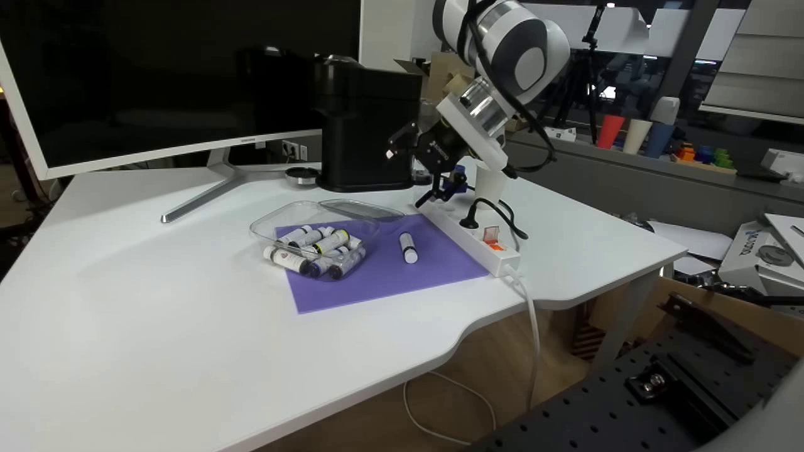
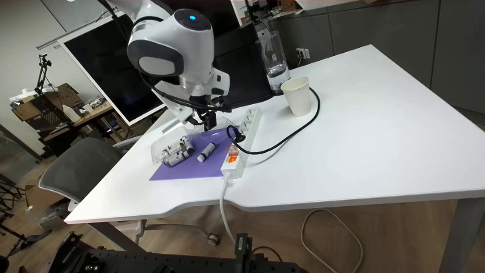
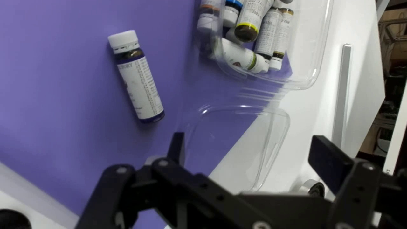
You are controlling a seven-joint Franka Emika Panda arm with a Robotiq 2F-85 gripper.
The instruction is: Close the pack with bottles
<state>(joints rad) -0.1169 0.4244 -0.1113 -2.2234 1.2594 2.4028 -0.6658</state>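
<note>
So the pack [image 3: 310, 38] sat over a corner of the purple mat [image 3: 63, 95], partly off it on the bench [image 1: 157, 326], with a pile of bottles [image 3: 251, 16] inside. Its clear lid [image 3: 235, 140] lay open across the mat's edge, and it looked hinged, though I couldn't swear to it. My fingers [image 3: 329, 160] were spread wide above it, nothing pinched: 1 showed over the mat, the other past its edge. Also 1 loose bottle [image 3: 138, 79] lay on its side on the mat.

I figured closing hadn't started and I was just lining up on the lid. Next move probably called for getting under its free rim, swinging it over, then pressing gently, cos the pack looked light enough to skate off the mat.
</note>
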